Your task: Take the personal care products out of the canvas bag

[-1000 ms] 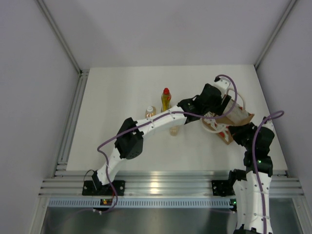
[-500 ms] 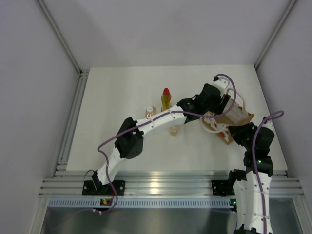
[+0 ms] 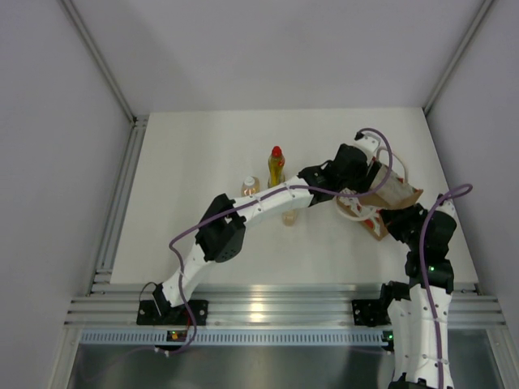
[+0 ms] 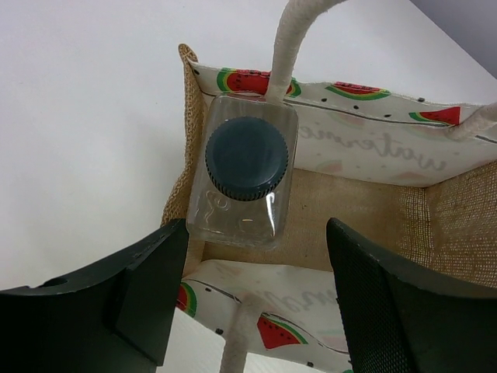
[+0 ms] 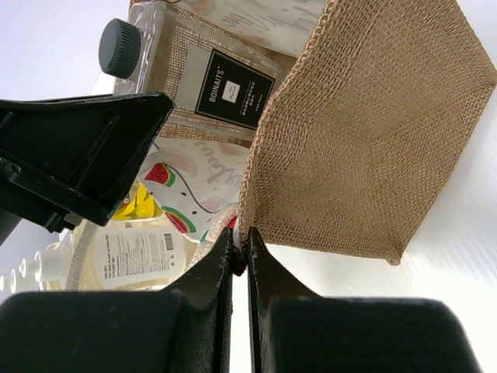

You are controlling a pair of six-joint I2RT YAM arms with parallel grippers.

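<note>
Evidently on the last item, the right pincer is pinched shut on the rim of the small tan-brown boxy canvas bag with white rope handles. The left pincer hangs wide at its mouth, the clear bottle with dark grey cap just beyond and between its fingers. It likely must push in and close on the cap. Well to the left of it stand the yellow red-capped bottle, an amber-filled white-capped bottle and a second amber bottle; since a second ago only the left arm has edged nearer the bag.
</note>
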